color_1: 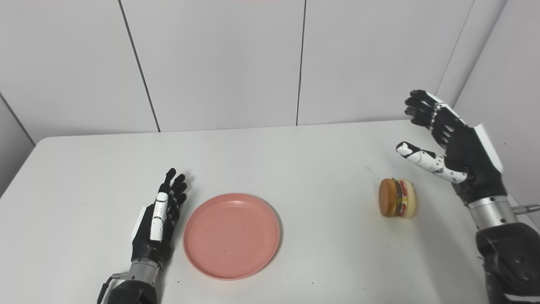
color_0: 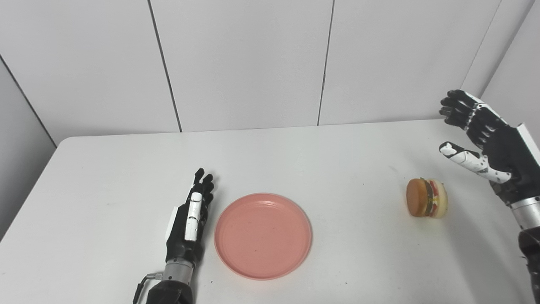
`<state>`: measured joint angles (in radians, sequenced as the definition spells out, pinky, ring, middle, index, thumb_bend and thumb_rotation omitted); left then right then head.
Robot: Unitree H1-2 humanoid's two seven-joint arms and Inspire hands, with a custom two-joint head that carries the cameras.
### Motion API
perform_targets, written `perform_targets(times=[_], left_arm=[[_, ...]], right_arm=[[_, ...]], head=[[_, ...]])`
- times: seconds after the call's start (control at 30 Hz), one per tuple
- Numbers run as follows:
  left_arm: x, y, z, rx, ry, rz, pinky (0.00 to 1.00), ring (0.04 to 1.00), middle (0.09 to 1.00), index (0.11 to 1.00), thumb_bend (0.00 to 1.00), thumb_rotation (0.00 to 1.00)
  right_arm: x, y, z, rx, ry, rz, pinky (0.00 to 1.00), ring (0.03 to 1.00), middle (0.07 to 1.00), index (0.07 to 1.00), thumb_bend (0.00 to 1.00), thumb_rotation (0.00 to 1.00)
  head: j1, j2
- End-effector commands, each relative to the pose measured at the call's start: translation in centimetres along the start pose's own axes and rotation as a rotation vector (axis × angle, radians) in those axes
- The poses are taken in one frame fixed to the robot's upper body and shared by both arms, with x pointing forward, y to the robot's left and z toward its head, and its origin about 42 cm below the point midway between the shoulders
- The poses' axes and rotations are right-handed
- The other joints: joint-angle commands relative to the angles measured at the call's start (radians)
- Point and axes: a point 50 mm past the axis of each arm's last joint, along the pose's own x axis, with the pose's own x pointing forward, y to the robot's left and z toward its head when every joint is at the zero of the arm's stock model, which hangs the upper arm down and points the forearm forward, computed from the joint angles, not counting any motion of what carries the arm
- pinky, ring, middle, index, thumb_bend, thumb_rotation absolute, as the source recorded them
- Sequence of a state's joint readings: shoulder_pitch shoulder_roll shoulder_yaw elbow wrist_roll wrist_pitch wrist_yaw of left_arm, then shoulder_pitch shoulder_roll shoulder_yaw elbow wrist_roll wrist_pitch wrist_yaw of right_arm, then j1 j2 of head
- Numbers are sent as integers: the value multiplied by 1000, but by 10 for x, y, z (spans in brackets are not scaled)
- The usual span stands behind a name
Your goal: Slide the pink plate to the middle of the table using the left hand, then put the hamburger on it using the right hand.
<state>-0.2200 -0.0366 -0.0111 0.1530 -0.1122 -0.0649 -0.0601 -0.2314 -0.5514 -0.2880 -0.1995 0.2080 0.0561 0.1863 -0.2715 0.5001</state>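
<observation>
A round pink plate (color_0: 263, 235) lies flat near the table's front, a little left of centre, with nothing on it. My left hand (color_0: 192, 217) rests open on the table just left of the plate's rim, fingers straight and pointing away from me; I cannot tell if it touches the rim. A toy hamburger (color_0: 426, 197) stands on its edge at the right side of the table. My right hand (color_0: 481, 141) hovers open above and to the right of the hamburger, fingers spread, thumb pointing left, holding nothing.
The white table (color_0: 126, 177) ends at a rounded back edge against a white panelled wall (color_0: 244, 63). Its right edge runs close behind the right arm.
</observation>
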Motion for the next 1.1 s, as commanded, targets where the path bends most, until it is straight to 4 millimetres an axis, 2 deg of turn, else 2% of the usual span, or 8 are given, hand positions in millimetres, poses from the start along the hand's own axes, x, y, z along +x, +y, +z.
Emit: perform_targets(times=[0.0,0.3,0.43,0.7,0.97,1.07], left_arm=[[-27,19,-35,2,119,33,1000,975,969,978,563,1000],[-28,19,-35,11,114,23,1000,975,965,974,553,1000],[-28,20,-35,1,115,31,1000,977,967,975,558,1000],[-27,19,-35,-5,111,31,1000,975,967,974,549,1000],[-28,20,-33,-7,121,22,1000,982,971,978,560,1000],[-29,19,-32,0,118,20,1000,976,967,974,550,1000]], right_arm=[[1,-22,5,-75,-40,26,806,834,836,844,711,460],[-11,-48,-21,-205,47,63,765,829,852,873,752,514],[-15,-53,-34,-199,100,23,790,850,869,887,864,495],[-18,-54,-47,-197,167,26,872,910,903,920,914,394],[-14,-45,-58,-171,168,91,909,938,939,952,909,371],[-13,-41,-64,-173,187,105,911,946,931,941,953,385]], head=[[0,1],[-3,4],[-7,9],[-6,9],[-8,18],[-9,20]])
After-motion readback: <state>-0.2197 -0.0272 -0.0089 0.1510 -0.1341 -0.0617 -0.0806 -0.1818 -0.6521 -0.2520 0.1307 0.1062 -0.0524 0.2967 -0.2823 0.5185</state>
